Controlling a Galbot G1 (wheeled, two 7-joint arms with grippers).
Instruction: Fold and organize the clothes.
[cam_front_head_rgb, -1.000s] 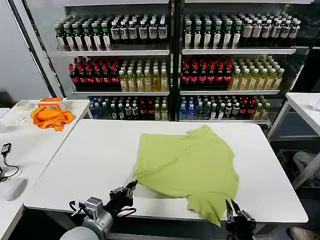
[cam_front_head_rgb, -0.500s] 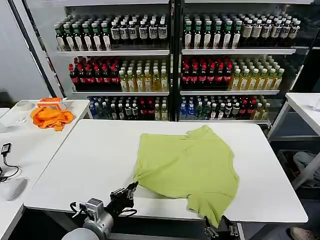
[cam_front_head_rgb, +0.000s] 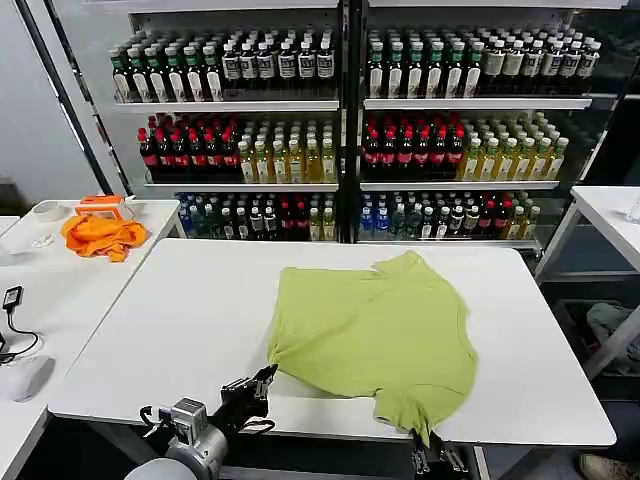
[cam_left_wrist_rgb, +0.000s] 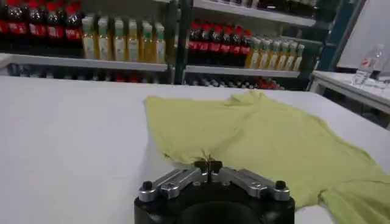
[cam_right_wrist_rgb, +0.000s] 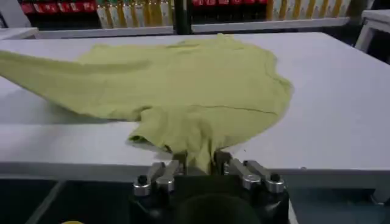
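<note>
T-shirt (cam_front_head_rgb: 375, 335) lay spread on white tabletop (cam_front_head_rgb: 180, 330), one sleeve hanging over the near edge. Behind stood shelves of bottles (cam_front_head_rgb: 340, 130); orange cloth (cam_front_head_rgb: 100, 235) lay on a side table to the left. Left pincer (cam_front_head_rgb: 264, 380) was clamped on the shirt's near-left corner; right pincer (cam_front_head_rgb: 432, 458) gripped the hanging sleeve below the edge. Versus a second earlier: right pincer had moved left and lower.
</note>
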